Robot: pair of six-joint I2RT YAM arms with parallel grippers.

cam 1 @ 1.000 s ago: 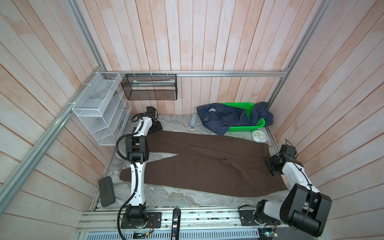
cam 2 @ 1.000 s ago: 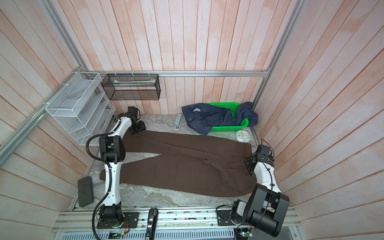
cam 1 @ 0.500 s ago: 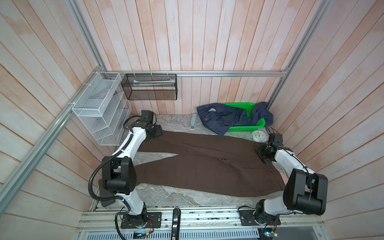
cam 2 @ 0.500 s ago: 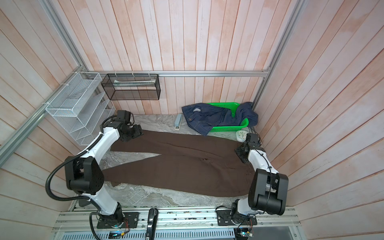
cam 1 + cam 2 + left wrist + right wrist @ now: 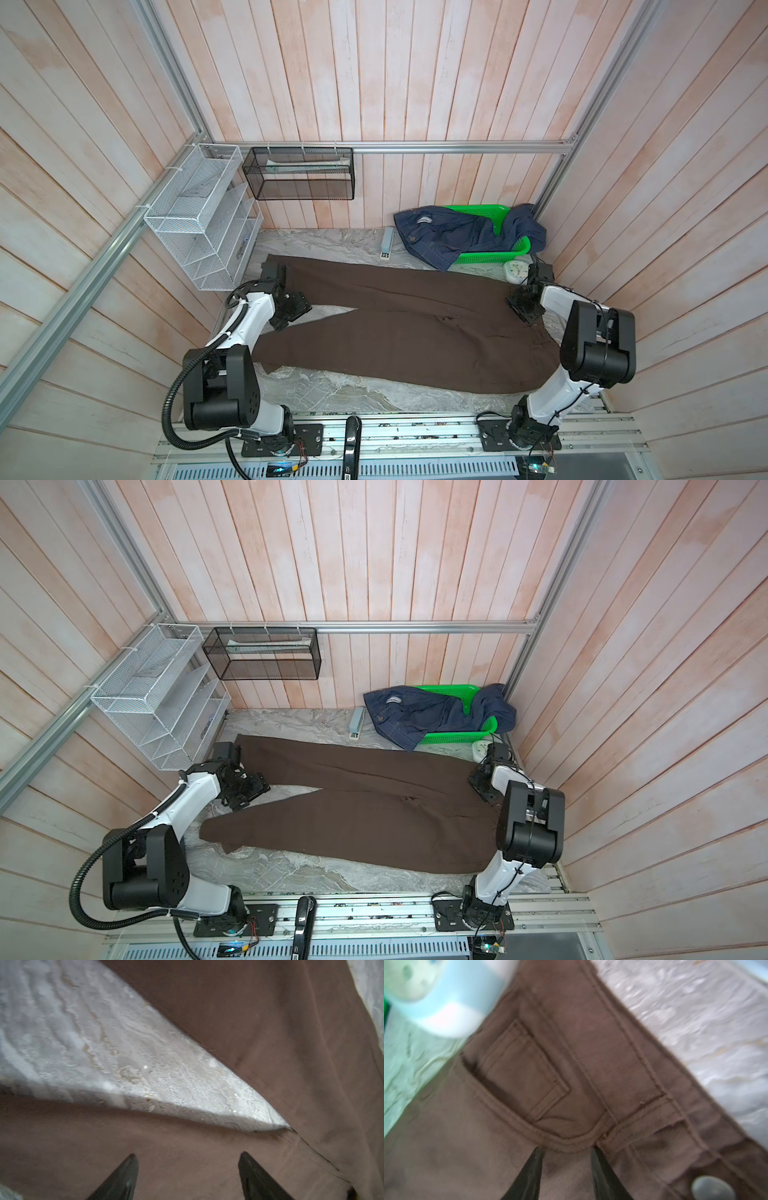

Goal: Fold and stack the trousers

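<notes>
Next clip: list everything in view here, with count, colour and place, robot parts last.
dark brown cloth trousers: one, brown, spread flat across the table.
grey marbled table: one, grey, under the trousers.
blue denim garment: one, blue, draped over the basket.
green plastic basket: one, green, far right corner.
pale round clock: one, whitish, beside the basket.
small grey bar: one, grey, far table edge.
white wire rack: one, white, left wall.
black mesh basket: one, black, back wall.
left gripper: one, black, open over a trouser leg.
right gripper: one, black, part shut at the waist pocket.
</notes>
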